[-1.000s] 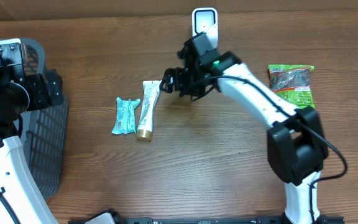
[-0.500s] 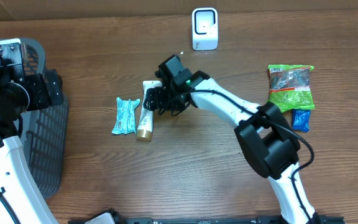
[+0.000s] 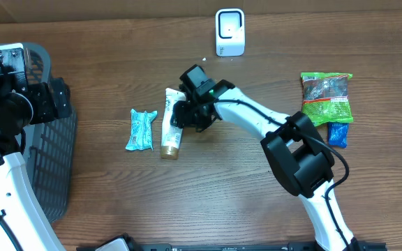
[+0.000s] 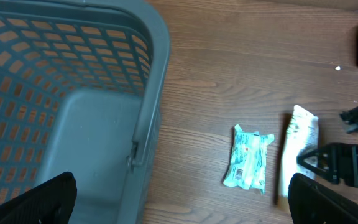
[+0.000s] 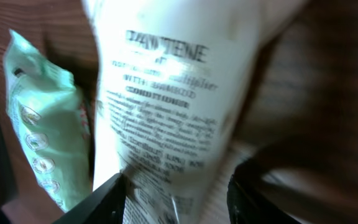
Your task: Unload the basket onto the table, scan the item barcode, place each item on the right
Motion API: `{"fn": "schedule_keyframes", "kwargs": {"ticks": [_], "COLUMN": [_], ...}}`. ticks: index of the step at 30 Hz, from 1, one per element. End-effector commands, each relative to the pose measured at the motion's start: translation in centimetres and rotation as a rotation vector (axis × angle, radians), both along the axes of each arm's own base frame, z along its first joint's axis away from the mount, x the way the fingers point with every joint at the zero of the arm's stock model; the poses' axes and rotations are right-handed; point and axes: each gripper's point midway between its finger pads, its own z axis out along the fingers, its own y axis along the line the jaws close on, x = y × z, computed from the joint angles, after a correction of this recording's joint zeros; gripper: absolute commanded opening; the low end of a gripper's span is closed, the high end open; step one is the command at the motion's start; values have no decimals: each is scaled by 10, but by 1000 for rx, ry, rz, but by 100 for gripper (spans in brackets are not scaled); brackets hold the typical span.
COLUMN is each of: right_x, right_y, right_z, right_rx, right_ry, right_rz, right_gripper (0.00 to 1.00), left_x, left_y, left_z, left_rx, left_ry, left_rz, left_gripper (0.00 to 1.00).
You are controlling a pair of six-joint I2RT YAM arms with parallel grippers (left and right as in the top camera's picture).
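Note:
A white tube with a gold cap lies on the wooden table, left of centre. My right gripper is down over its upper end. In the right wrist view one black finger is on the tube and bare table shows between the tube and the other finger, so the right gripper is not shut on it; the printed text is blurred. The white barcode scanner stands at the back edge. My left gripper hangs open above the basket's edge, with nothing in it.
A teal packet lies just left of the tube. A grey mesh basket stands at the far left. A green snack bag and a small blue item lie at the right.
My right gripper came down from near the scanner onto the tube. The tube shifted slightly right and turned. The left arm stayed still.

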Motion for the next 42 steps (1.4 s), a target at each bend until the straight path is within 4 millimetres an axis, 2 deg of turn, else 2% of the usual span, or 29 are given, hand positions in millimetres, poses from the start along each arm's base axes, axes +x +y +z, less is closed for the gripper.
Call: {"fn": "schedule_keyframes", "kwargs": {"ticks": [1,6,12,18,22,26,35,42], "right_x": [9,6,23,55,79,93,99,93], "right_y": [-34,-55,-56,-43,-29,-12,22,28], "right_z": [-4,0,33,72,83,85,78,52], "right_rx": [-35,3,60,73,59,64,117,131], "right_ry": [79,148,-34,-254,-426,-535,-634,-579], "right_rz": [-59,-21,165,264,298,316,349,361], "right_gripper": [50,50,63,70,75,81,84,84], "left_x": [1,1,1,1,1,1,1,1], "left_y": [0,0,0,0,0,0,0,0], "left_z": [4,4,4,4,4,4,4,4], "left_rx": [12,12,12,12,12,12,12,12], "left_ry": [-10,-10,-10,-10,-10,-10,-10,-10], "left_rz": [-15,-15,-15,-15,-15,-15,-15,-15], "left_gripper": [100,100,100,100,100,100,100,100]}}
